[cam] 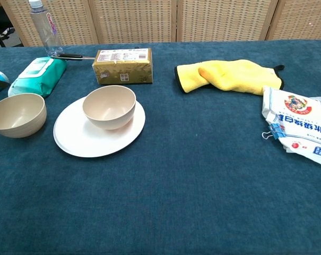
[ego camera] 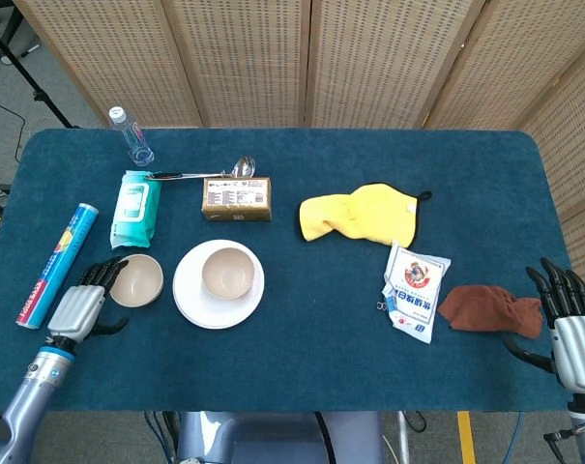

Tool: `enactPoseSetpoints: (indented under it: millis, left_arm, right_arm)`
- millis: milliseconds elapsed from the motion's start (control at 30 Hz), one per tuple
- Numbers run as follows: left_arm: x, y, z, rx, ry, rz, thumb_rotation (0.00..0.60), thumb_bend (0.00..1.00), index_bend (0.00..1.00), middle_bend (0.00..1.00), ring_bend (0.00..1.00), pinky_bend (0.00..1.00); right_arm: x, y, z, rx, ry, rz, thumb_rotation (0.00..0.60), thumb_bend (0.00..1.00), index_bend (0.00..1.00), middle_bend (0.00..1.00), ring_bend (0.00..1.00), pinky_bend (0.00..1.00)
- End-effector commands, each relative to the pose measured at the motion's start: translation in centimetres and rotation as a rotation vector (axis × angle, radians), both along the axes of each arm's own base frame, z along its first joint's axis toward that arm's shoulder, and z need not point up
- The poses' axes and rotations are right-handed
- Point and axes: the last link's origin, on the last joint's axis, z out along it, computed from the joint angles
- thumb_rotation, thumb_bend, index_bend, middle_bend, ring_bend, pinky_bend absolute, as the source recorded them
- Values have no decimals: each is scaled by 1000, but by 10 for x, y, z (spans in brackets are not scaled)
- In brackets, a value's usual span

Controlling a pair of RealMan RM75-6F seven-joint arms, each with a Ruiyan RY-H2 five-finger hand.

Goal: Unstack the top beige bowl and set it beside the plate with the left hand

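Observation:
One beige bowl (ego camera: pixel 137 280) (cam: pixel 18 114) stands upright on the blue cloth just left of the white plate (ego camera: pixel 190 300) (cam: pixel 75 141). A second beige bowl (ego camera: pixel 226 273) (cam: pixel 109 106) sits on the plate. In the head view my left hand (ego camera: pixel 79 307) lies just left of the unstacked bowl, fingers spread and holding nothing, its fingertips (ego camera: pixel 106 269) close to the rim. The chest view shows only the fingertips of that hand. At the table's near right corner my right hand (ego camera: pixel 568 324) hovers with fingers apart, empty.
Behind the bowl lie a teal wipes pack (ego camera: pixel 135 206) (cam: pixel 35 75), a blue roll (ego camera: pixel 58 263), a bottle (ego camera: pixel 131 137), a ladle (ego camera: pixel 205 173) and a gold box (ego camera: pixel 236 197) (cam: pixel 123 65). To the right are a yellow cloth (ego camera: pixel 360 213), a white packet (ego camera: pixel 416 288) and a brown cloth (ego camera: pixel 487 309).

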Motion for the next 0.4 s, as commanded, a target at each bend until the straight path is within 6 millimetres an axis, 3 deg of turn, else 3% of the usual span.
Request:
enactPoseSetpoints:
  millis: [33,133,267,400]
  left_arm:
    - [3,-5,12,27,-16,-18,600,216,2,0,0,0]
    - [7,-12,35,88,-8,-49,600,156,0,0,0,0]
    - [6,-38,79,256,59,-85,600,4,0,0,0,0]
    - [-4,-73,105,393,115,-42,600,0,0,0,0,0]
  right_arm:
    - [0,0,0,0,-1,0,600,0,44,0,0,0]
    - [0,0,0,-1,0,1,600,0,44,0,0,0]
    - [1,1,0,-4,5,7,600,0,44,0,0,0]
    - [3,-1,0,-19,16,24,600,0,44,0,0,0]
